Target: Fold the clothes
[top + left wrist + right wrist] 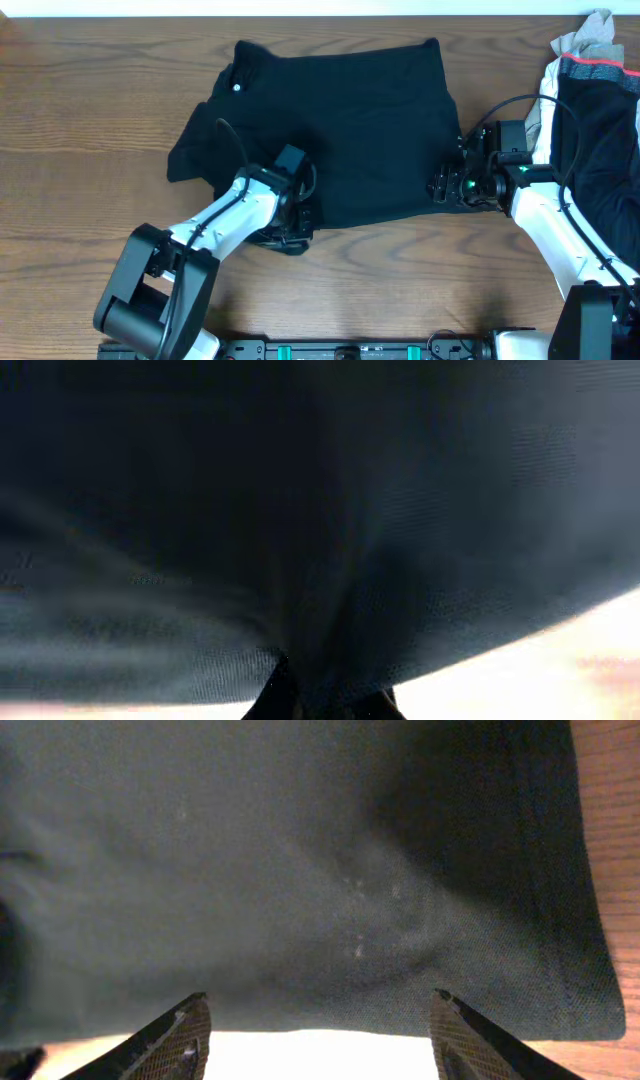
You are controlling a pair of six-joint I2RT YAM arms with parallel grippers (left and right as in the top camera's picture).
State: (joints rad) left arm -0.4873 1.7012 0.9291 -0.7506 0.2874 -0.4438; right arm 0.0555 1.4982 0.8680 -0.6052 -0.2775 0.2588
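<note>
The clothes, a black T-shirt, lie spread across the middle of the wooden table, with a small white mark near the upper left corner. My left gripper sits at the shirt's lower left edge. In the left wrist view it is shut, with a fold of the black fabric pinched between the jaws. My right gripper is at the shirt's lower right edge. In the right wrist view it stands open, and the hem reaches just between its fingertips.
A pile of other garments, black with a red stripe plus white and grey pieces, lies at the right edge of the table beside my right arm. Bare wood shows to the left and front of the shirt.
</note>
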